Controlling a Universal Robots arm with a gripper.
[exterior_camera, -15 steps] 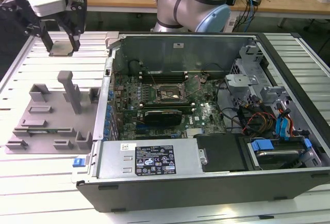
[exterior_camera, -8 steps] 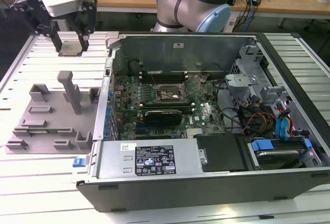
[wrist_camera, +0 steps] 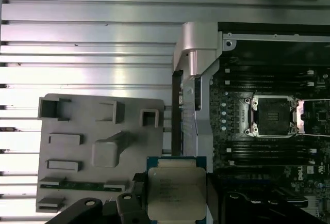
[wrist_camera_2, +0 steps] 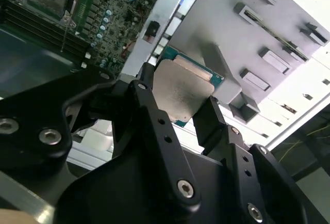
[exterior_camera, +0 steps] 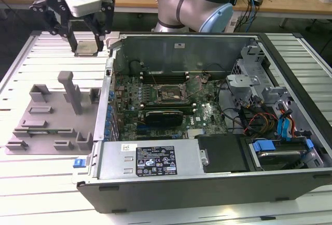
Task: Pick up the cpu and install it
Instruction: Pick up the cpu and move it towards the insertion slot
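Note:
My gripper [exterior_camera: 85,42] hangs above the slatted table at the exterior view's upper left, just outside the open computer case [exterior_camera: 171,178]. It is shut on the cpu [exterior_camera: 86,47], a flat square chip with a silver top, held by its two opposite edges. In both wrist views the cpu [wrist_camera_2: 183,87] [wrist_camera: 176,190] sits between the black fingers [wrist_camera_2: 149,87], over the gap between the grey fixture plate [wrist_camera: 98,146] and the case wall. The motherboard's socket [exterior_camera: 171,94] [wrist_camera: 272,116] lies open and empty inside the case.
The grey fixture plate [exterior_camera: 46,116] with an upright post [exterior_camera: 69,87] lies on the table at the exterior view's left. Inside the case are memory slots, a drive cage [exterior_camera: 249,82] and cables [exterior_camera: 257,118]. The arm's base [exterior_camera: 194,4] stands behind the case.

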